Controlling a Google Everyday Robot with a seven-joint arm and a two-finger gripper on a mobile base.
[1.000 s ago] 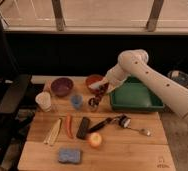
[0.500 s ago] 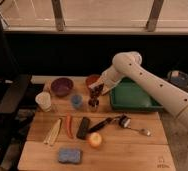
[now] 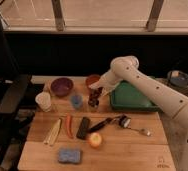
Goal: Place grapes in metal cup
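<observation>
presently: gripper [image 3: 94,93] with grapes [image 3: 94,98] at its tip, directly above metal cup [image 3: 93,105]; blue cup [image 3: 76,101] just left of metal cup.

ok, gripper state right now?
Gripper: directly over the small silver metal cup, with the dark red-purple grapes at its tip; open or closed cannot be told.

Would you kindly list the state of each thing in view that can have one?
gripper: over the metal cup, by the blue cup
grapes: at the gripper, above the metal cup
metal cup: upright on the table
blue cup: upright
white cup: upright
purple bowl: upright
green tray: flat on the table
apple: resting on the table
</observation>
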